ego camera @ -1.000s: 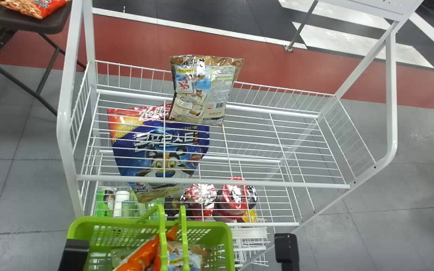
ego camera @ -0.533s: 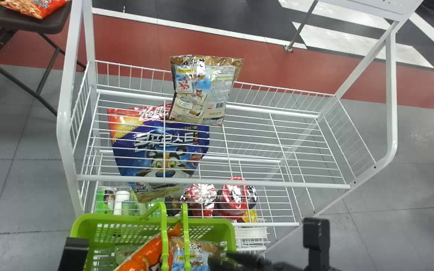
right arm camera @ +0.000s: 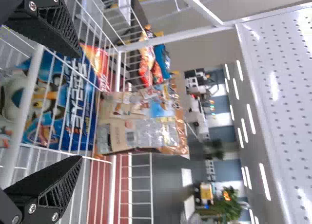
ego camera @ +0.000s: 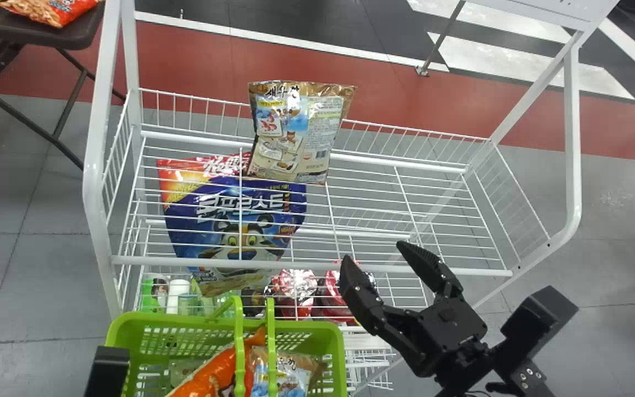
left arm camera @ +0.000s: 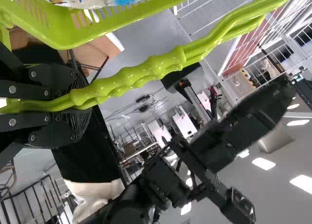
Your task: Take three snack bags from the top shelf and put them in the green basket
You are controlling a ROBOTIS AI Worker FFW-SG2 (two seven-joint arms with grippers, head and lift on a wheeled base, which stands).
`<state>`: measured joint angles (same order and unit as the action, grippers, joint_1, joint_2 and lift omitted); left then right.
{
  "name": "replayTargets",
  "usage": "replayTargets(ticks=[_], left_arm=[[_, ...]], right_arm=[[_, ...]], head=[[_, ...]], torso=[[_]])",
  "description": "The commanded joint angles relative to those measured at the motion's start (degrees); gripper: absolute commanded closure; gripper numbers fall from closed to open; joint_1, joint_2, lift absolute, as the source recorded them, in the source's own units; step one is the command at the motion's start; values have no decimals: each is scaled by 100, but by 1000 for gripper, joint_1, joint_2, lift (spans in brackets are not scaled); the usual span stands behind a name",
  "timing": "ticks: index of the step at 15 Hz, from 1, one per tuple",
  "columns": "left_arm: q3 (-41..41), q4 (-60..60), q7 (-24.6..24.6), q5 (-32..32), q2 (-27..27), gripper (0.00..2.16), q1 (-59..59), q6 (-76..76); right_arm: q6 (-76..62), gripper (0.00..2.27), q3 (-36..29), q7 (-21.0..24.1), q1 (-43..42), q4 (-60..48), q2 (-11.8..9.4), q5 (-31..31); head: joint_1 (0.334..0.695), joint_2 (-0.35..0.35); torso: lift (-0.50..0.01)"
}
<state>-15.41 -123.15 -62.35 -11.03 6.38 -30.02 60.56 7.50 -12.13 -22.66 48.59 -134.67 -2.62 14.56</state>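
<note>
A brown snack bag (ego camera: 298,132) (right arm camera: 139,119) stands at the back of the white top shelf (ego camera: 383,193). My right gripper (ego camera: 373,252) is open over the shelf's front rail, right of the green basket (ego camera: 328,332) and short of the bag; in the right wrist view the right gripper (right arm camera: 78,106) has nothing between its fingers. Below the shelf, the basket holds an orange bag (ego camera: 213,368) and a brown-and-blue bag (ego camera: 291,372). Part of my left gripper's arm (ego camera: 109,369) shows beside the basket; the left gripper (left arm camera: 78,104) is shut on its green handles (left arm camera: 146,73).
A blue cereal bag (ego camera: 235,220) shows through the top shelf's wires, with red-lidded cups (ego camera: 295,289) and green bottles (ego camera: 152,298) lower down. White posts (ego camera: 100,138) frame the rack's sides. A dark table (ego camera: 47,30) with snack bags stands at the far left.
My right arm has come in from the bottom edge and moved up toward the shelf, its gripper now in full sight. The basket has shifted slightly up and to the right.
</note>
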Motion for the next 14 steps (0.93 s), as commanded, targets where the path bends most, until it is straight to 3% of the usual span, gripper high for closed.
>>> replayTargets(ticks=[1,3,14], left_arm=[[73,124,-14,-57,4,1764,128,4],[153,203,-110,-57,4,1760,180,4],[170,151,-154,-92,12,1764,110,4]], right_arm=[[-139,66,325,342,89,-94,-2,-375],[-192,66,553,535,98,-121,16,-586],[-842,66,501,535,142,-77,-11,-613]], head=[[695,-350],[695,-350],[695,-350]], torso=[[-35],[-35],[-35]])
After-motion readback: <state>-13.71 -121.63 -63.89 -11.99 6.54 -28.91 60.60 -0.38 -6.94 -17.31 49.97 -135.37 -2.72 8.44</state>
